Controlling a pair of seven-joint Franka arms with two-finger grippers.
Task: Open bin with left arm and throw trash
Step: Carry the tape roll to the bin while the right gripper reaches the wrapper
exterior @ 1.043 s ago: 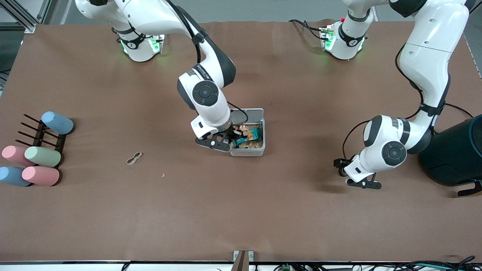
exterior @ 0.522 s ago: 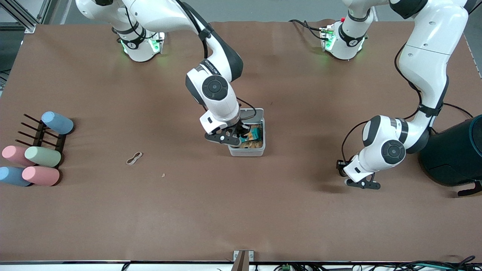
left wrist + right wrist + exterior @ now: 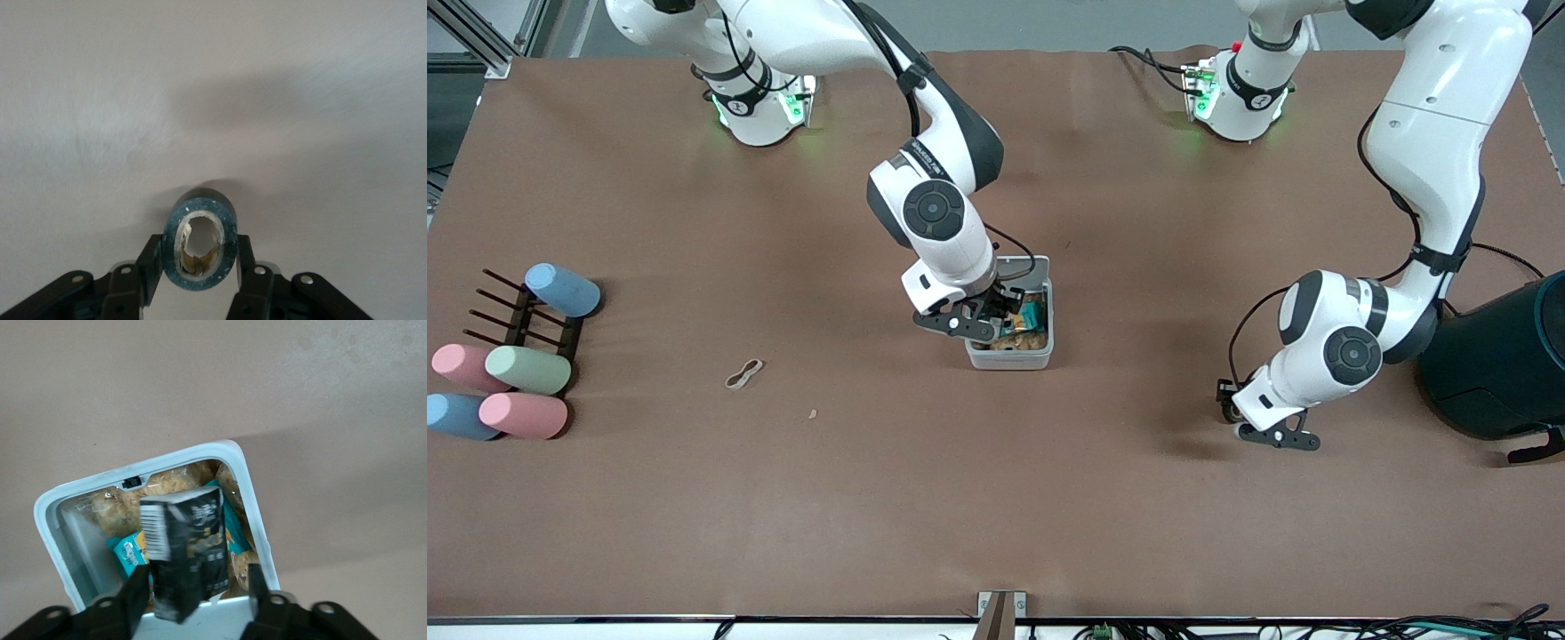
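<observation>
The white bin (image 3: 1009, 359) stands open mid-table, its lid (image 3: 1017, 272) tipped up, with snack wrappers inside. My right gripper (image 3: 994, 313) hangs over it. In the right wrist view the gripper (image 3: 197, 579) is open; the black glossy snack packet (image 3: 185, 553) is between the fingers, touching one and clear of the other, above the bin (image 3: 48, 520). My left gripper (image 3: 1227, 402) hovers low over bare table toward the left arm's end, shut on the black tape roll (image 3: 200, 230). The beige rubber band (image 3: 743, 374) lies on the table toward the right arm's end.
A large dark teal round container (image 3: 1507, 356) stands at the left arm's end. Pastel cylinders (image 3: 527, 369) and a black rack (image 3: 520, 316) sit at the right arm's end. A small crumb (image 3: 812, 413) lies near the rubber band.
My right gripper has moved from the bin's edge to over its opening with the packet. My left gripper has shifted slightly toward the bin with the tape roll.
</observation>
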